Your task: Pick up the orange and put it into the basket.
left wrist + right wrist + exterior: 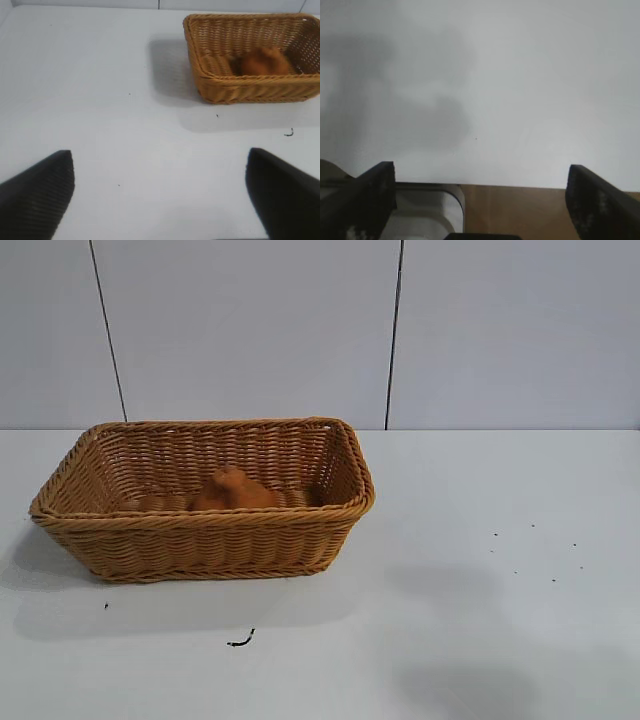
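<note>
The orange (pixel 232 490) lies inside the woven wicker basket (pixel 205 535), near its middle, on the left half of the white table. From the left wrist, the orange (pixel 264 62) sits in the basket (pixel 240 90) far from my left gripper (pixel 160 192), which is open over bare table with nothing between its fingers. My right gripper (pixel 481 200) is open too, empty, hanging at the table's edge over a wooden floor. Neither arm shows in the exterior view.
A small dark scrap (pixel 241 641) lies on the table in front of the basket, and a few dark specks (pixel 535 560) dot the right side. A white rounded housing (pixel 427 212) sits below the table edge near my right gripper.
</note>
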Robot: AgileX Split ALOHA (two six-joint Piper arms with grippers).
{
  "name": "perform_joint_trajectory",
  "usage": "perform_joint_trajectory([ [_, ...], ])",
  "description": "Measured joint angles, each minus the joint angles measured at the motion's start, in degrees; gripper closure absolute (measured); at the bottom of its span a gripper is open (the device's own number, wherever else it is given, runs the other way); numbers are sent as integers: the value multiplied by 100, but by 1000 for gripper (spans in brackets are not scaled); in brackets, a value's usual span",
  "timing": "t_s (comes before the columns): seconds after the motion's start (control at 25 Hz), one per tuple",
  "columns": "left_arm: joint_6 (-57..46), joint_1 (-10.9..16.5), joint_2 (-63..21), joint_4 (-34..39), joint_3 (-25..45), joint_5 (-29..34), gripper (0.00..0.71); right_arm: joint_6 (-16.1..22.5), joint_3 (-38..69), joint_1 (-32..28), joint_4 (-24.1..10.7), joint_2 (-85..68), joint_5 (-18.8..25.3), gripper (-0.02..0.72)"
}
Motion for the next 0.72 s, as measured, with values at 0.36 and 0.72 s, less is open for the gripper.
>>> perform_joint_trajectory([
  [0.36,0,0,0,0,0,0,44,-2,259,0,258,-2349,-395,73],
  [0.72,0,0,0,0,0,5,44,-2,264,349,247,-2987,-428,73],
])
